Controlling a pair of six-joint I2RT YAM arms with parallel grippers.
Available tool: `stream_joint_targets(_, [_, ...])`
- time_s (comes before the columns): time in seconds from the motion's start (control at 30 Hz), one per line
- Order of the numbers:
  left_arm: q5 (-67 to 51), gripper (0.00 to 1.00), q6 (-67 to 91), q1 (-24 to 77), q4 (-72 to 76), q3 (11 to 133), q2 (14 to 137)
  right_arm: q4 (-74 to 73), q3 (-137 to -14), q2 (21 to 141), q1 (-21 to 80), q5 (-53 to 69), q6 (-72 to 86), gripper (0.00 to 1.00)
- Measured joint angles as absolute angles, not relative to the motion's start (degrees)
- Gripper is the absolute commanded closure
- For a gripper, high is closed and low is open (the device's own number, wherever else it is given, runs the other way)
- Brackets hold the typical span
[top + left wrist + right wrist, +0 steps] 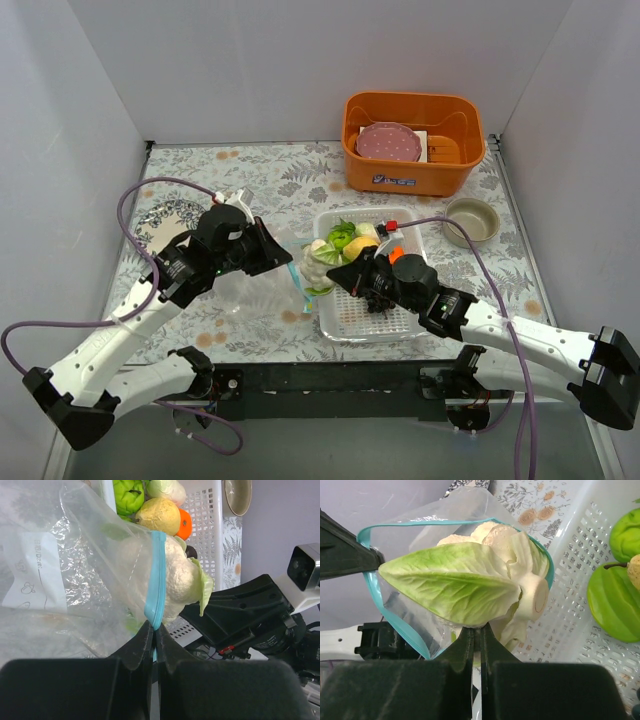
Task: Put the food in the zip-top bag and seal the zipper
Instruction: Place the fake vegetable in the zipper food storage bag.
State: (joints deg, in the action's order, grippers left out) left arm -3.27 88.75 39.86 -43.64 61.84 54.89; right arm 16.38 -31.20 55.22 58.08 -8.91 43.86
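1. Zip-top bag (pixel 85 580) sits over the middle of the desk (pixel 250 170), just left of the white perforated tray (pixel 400 322). It is held up by its mouth, which gapes toward the tray.
2. Our left end effector (pixel 154 630) is pinched tight on the zipper (pixel 157 580), gripping the blue strip at one side of the mouth.
3. Our right end effector (pixel 477 632) is clamped narrow on the lower leaves of the cauliflower (pixel 460 585).
4. We see the white head of the cauliflower already past the blue strip. Its broad green leaf and cut stalk are outside the bag.
5. We judge the step in hand to be loading, with this piece about halfway in. Whether other food already lies inside, we cannot tell through the crinkled plastic.
6. The green pepper (pixel 128 495), lemon (pixel 159 516) and orange (pixel 184 525) wait at the far end of the tray, so sealing looks a long way off.
7. Next, we think the right arm should push deeper until the leaf clears the strip. It should then let go and back out without dragging the cauliflower along.
8. The left grip should hold steady meanwhile, since the leaf could catch on the lip.
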Motion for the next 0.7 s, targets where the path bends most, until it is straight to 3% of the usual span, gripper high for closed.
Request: stream_joint_targets(0.7, [-3.8,1.0,88.3,39.9,-43.3,62.2,60.0,13.8,-37.3,61.1,57.8,0.9,37.5,0.99])
